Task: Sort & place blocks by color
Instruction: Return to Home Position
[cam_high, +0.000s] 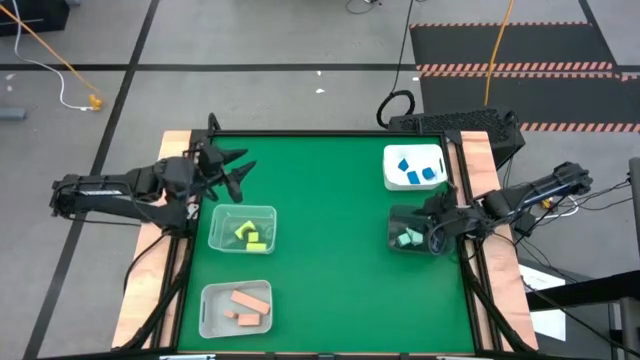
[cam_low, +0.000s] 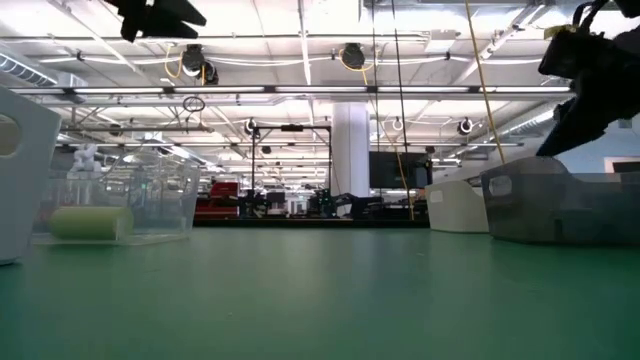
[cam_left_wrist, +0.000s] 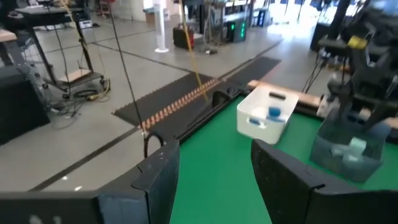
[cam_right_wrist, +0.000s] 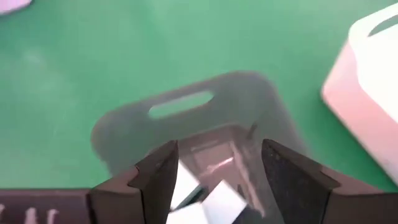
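Four tubs stand on a green table (cam_high: 330, 260), which is bordered by a black frame and by pale wooden strips (cam_high: 495, 200) along its left and right sides. Around it lies a grey floor (cam_high: 250, 60) crossed by dark seams, with black mats (cam_high: 500, 45) edged in red-and-white stripes and a yellow cable (cam_high: 60, 55). The low view looks across the table into a large hall with rows of ceiling lights (cam_low: 300, 60) and a white pillar (cam_low: 350, 150).

On the left side, a clear tub (cam_high: 215, 228) holds the yellow blocks (cam_high: 246, 236), which lie at mixed angles. In the low view one of them appears as a pale bar lying flat, its long axis across the picture. Nearer the front edge, a grey tub (cam_high: 205, 310) holds the peach-orange blocks (cam_high: 246, 301), a long bar, a shorter block and a small piece. Their long axes run roughly along the tub's length, slightly tilted.

On the right side, a white tub (cam_high: 390, 170) holds the blue blocks (cam_high: 430, 173), scattered without a common direction. Just in front of it, a dark tub (cam_high: 393, 235) holds the mint green blocks (cam_high: 406, 238).

The left tool (cam_high: 232, 170) is raised above the table near its left edge, behind the clear tub. Its fingers are spread with nothing between them, and it faces across the table towards the white tub. The right tool (cam_high: 432, 232) hangs over the dark tub, pointing down into it. Its fingers are apart and empty, and the mint green blocks are visible between them.
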